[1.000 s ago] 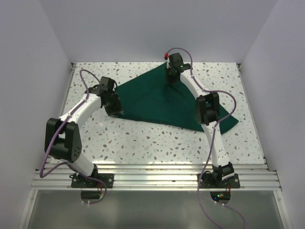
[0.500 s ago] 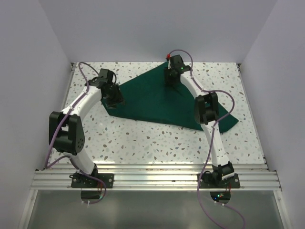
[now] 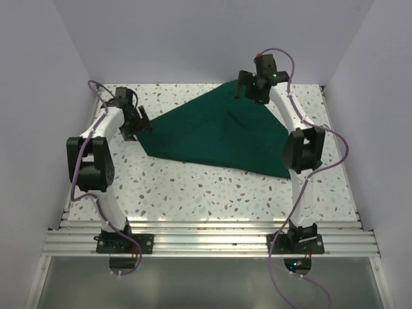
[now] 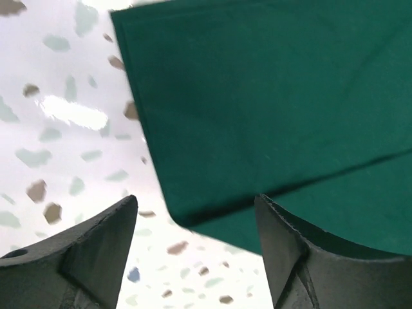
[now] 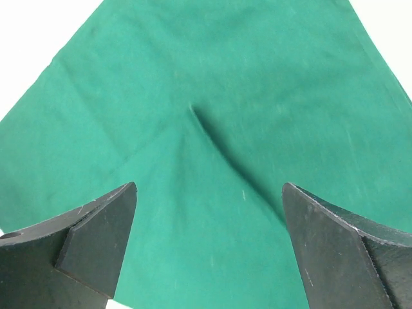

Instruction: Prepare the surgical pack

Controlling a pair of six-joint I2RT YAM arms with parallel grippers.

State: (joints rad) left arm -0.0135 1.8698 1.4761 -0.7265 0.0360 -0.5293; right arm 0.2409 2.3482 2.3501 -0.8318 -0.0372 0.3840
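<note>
the left gripper (image 4: 196,206) is standing open, its two dark fingers (image 4: 96,251) spread apart with nothing between them. through the gap the wrist camera is showing the speckled table (image 4: 58,129) and, toward 3 o'clock, a corner of the surgical pack (image 4: 270,96). one finger is overlapping the cloth's edge in that view, though i cannot tell whether it is touching the fabric. a second layer is showing under the top one along the lower edge (the cloth is looking doubled over there).

the right gripper (image 5: 209,187) is also gaping wide, holding nothing, and is hovering over the pack. between its fingers a short raised crease (image 5: 206,132) is running toward 5 o'clock in the otherwise flat green.

from the overhead camera, the left gripper is sitting at about 10 o'clock on the table, just beside the pack's left corner. the right gripper is hanging at about 1 o'clock over the pack's far edge. the pack is lying flat across the middle and far part of the table as a broad, roughly triangular shape, with corners pointing to 9, 12 and 4 o'clock. the left arm (image 3: 90,164) is bending along the 9 o'clock side and the right arm (image 3: 302,151) along the 3 o'clock side. both bases are sitting on the rail (image 3: 206,241) at 6 o'clock.
</note>
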